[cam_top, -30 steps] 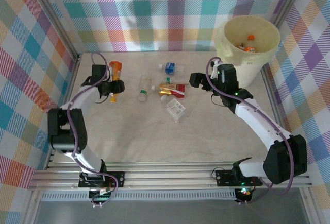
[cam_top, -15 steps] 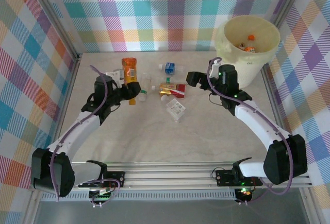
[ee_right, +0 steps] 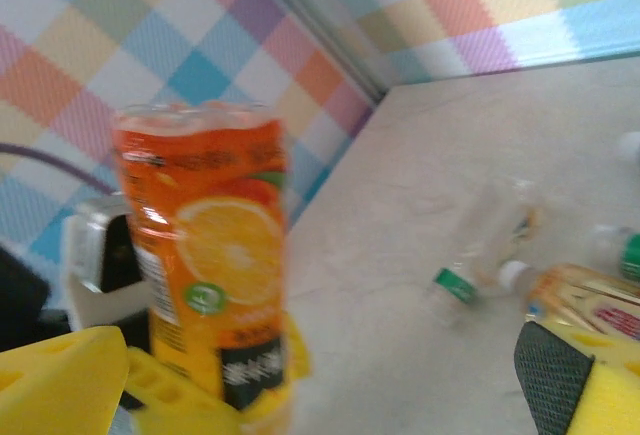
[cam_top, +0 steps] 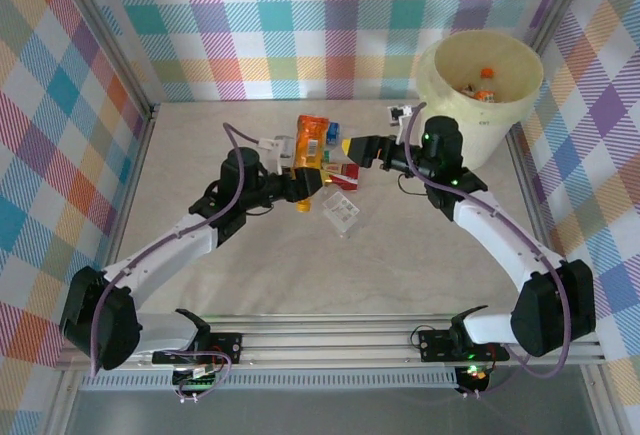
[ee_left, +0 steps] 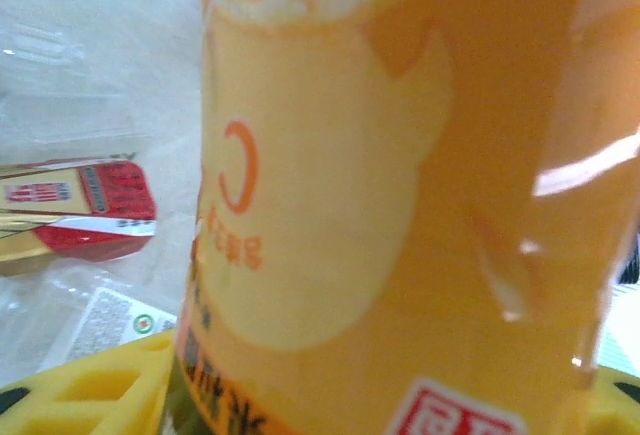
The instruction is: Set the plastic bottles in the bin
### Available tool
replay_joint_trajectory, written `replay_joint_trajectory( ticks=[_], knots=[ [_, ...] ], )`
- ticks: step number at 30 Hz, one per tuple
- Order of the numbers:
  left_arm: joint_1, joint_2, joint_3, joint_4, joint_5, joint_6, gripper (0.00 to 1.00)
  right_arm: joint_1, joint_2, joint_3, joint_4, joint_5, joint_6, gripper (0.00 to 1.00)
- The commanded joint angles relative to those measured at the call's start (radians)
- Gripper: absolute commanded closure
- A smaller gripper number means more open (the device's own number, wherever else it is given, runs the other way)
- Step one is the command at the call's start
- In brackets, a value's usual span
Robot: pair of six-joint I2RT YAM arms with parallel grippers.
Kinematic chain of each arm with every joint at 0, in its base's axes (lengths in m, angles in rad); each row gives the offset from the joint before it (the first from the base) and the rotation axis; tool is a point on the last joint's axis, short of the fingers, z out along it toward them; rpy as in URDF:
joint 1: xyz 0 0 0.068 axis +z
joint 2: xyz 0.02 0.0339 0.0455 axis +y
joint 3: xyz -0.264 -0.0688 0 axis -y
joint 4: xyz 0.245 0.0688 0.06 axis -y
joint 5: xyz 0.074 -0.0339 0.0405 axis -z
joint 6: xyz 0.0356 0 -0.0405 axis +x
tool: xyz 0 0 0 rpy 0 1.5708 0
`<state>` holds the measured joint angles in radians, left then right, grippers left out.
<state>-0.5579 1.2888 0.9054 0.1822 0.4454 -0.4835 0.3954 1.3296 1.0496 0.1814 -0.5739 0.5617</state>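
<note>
From above, the left gripper [cam_top: 308, 179] has its jaws closed on the lower end of an orange plastic bottle [cam_top: 312, 140], which stands upright above the middle of the pale desk [cam_top: 250, 265], a little toward 12 o'clock. The bottle is translucent orange, with a bright orange label and a white patch near its top. Just beside it at 3 o'clock is the right gripper [cam_top: 358, 147], jaws spread wide. The large round cream-yellow plastic bin [cam_top: 428, 80] sits at 2 o'clock on the desk with a few bottles [cam_top: 484, 83] inside. A clear crushed bottle with a white label [cam_top: 340, 213] lies at 5 o'clock from the held one.

In the left wrist view, the orange plastic bottle [ee_left: 400, 205] is very close. Its label is pale orange with a darker curved mark and small printed characters, and its plastic is glossy. A red-labelled bottle [ee_left: 80, 210] lies at 9 o'clock on the desk.

In the right wrist view, the orange plastic bottle [ee_right: 205, 255] stands upright at 9 o'clock, showing an orange-slice picture, a green round badge and a black panel low down. A clear green-capped bottle [ee_right: 480, 245] lies at 3 o'clock.
</note>
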Motion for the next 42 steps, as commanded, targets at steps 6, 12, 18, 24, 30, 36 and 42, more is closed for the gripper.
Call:
replay_joint_trajectory(
  ticks=[6,12,18,24,30,36,42],
  knots=[
    [-0.078,0.087,0.087,0.133,0.080,-0.010,0.54,0.040,0.073,0.077,0.111,-0.169,0.046,0.00],
    [-0.109,0.109,0.093,0.168,0.086,-0.011,0.54,0.049,0.097,0.090,0.092,-0.106,0.052,0.00],
    [-0.110,0.122,0.102,0.169,0.111,-0.009,0.54,0.054,0.104,0.091,0.100,-0.142,0.041,0.17],
    [-0.112,0.136,0.121,0.134,0.087,-0.003,0.52,0.056,0.098,0.093,0.073,-0.103,0.035,0.40],
    [-0.112,0.153,0.145,0.066,0.053,-0.008,0.31,0.055,0.068,0.087,0.035,-0.013,-0.003,0.54],
    [-0.112,0.136,0.141,0.031,0.006,-0.010,0.05,0.054,0.034,0.075,-0.019,0.106,-0.032,0.58],
    [-0.111,0.109,0.141,-0.012,-0.029,0.017,0.00,0.048,-0.015,0.064,-0.091,0.296,-0.083,0.61]
  ],
)
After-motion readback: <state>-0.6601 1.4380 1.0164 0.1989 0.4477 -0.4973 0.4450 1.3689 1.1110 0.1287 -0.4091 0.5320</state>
